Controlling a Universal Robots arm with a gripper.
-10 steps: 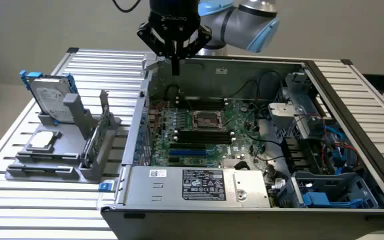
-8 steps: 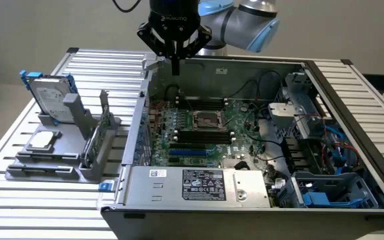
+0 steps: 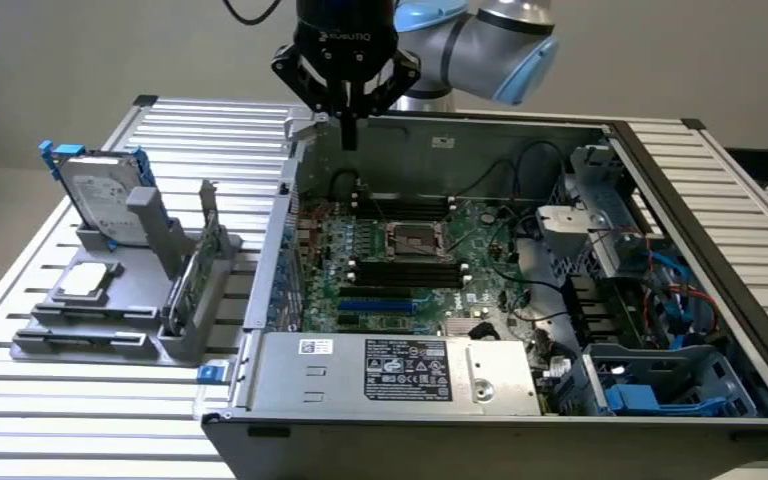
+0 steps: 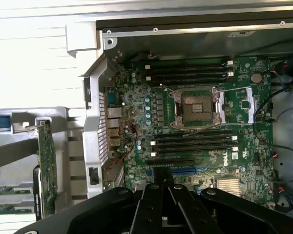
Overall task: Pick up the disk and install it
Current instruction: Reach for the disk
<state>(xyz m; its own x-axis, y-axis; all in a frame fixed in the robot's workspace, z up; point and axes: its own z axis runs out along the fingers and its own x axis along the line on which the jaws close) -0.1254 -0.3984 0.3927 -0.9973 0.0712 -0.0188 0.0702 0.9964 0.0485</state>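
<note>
The tool [image 3: 348, 135], shut with nothing between its fingers, hangs at the upper centre of the exterior frame, over the back wall of the open computer case [image 3: 464, 150]. The disk [image 3: 95, 195] is well apart toward the frame's left, standing on end in a grey rack [image 3: 177, 345] on the worktop [image 3: 91, 430], its long axis near upright

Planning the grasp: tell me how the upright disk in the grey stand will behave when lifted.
The disk is probably rigid: a flat metal-looking slab. Likely dense for its size. Standing on edge in the grey stand, it may tip if nudged sideways; its smooth face could be slippery.
</note>
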